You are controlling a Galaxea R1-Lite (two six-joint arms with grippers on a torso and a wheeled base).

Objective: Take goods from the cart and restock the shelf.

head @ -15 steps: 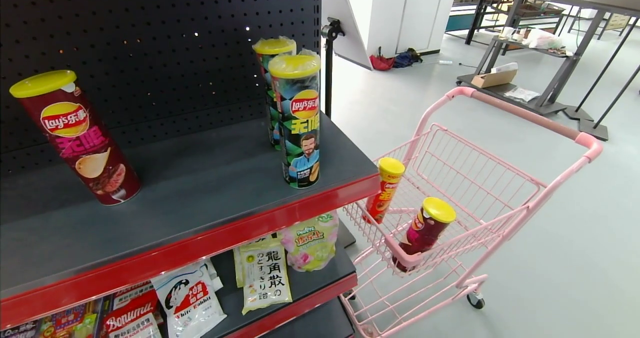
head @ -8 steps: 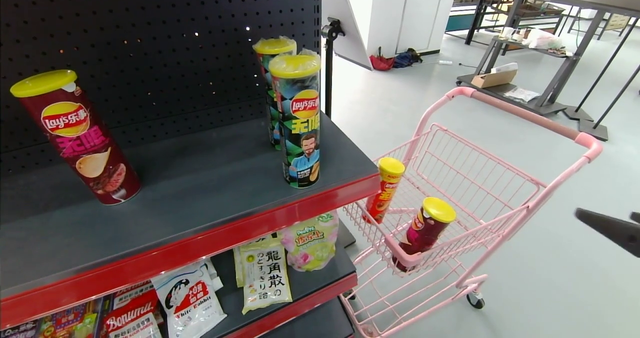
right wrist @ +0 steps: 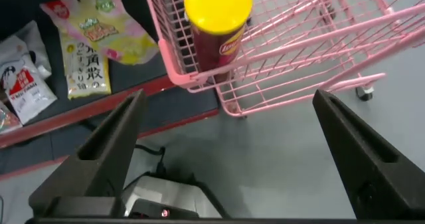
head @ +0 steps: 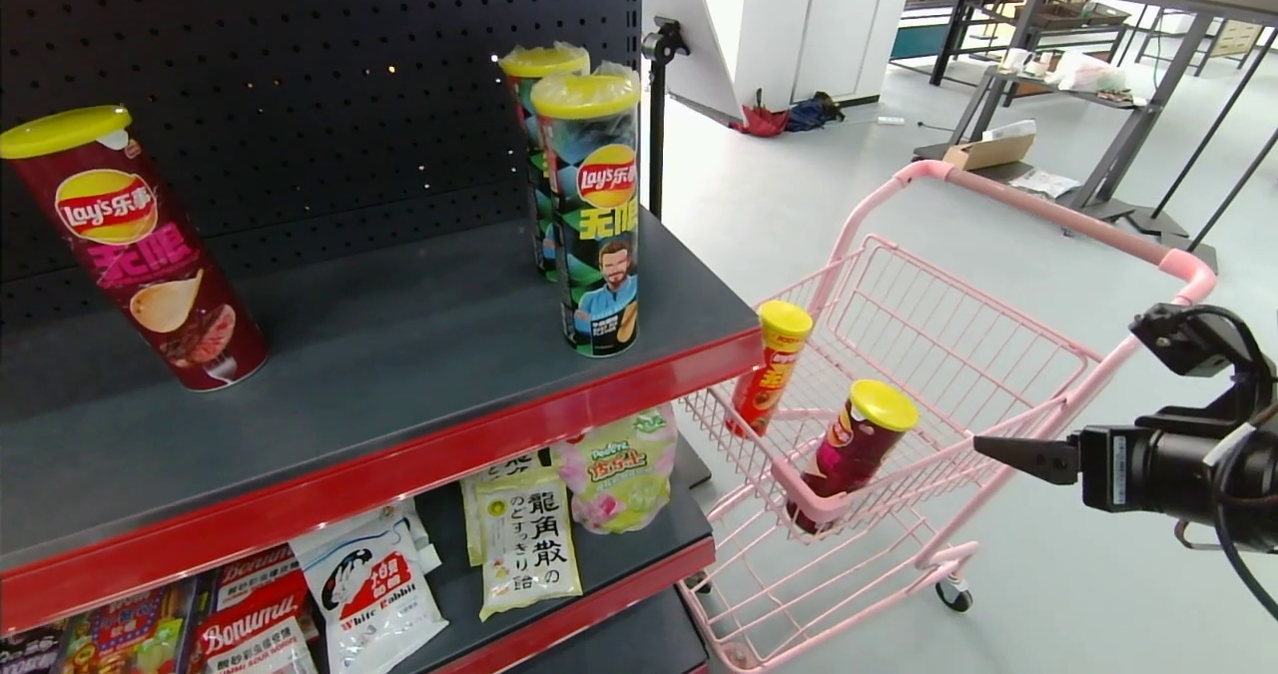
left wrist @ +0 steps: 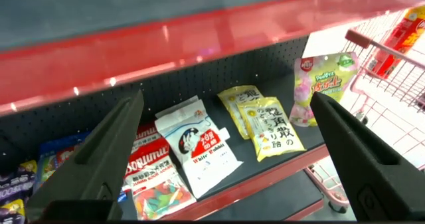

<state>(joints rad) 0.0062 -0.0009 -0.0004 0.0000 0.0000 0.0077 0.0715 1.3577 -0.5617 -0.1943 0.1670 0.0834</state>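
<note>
Beside a store shelf (head: 419, 354) with a grey top board and a red front edge, a pink wire cart (head: 1038, 212) stands on a pale grey floor (head: 1098, 594). Two chip cans with yellow lids lean inside the cart: a red can (head: 767, 379) nearer the shelf and a maroon can (head: 849, 449) against the near rim. On the top board, before a black pegboard (head: 300, 75), stand a dark red can (head: 140, 255) at the left and two green cans (head: 599, 245), one behind the other, near the right end. Snack bags (head: 524, 544) lie on the lower board. The right claw (right wrist: 227, 98) hovers just outside the cart near the maroon can, fingers spread wide, holding nothing. The left claw (left wrist: 227, 96), also wide open and empty, faces the snack bags below the red edge. Metal-framed tables (head: 1098, 155) stand far across the room.
</note>
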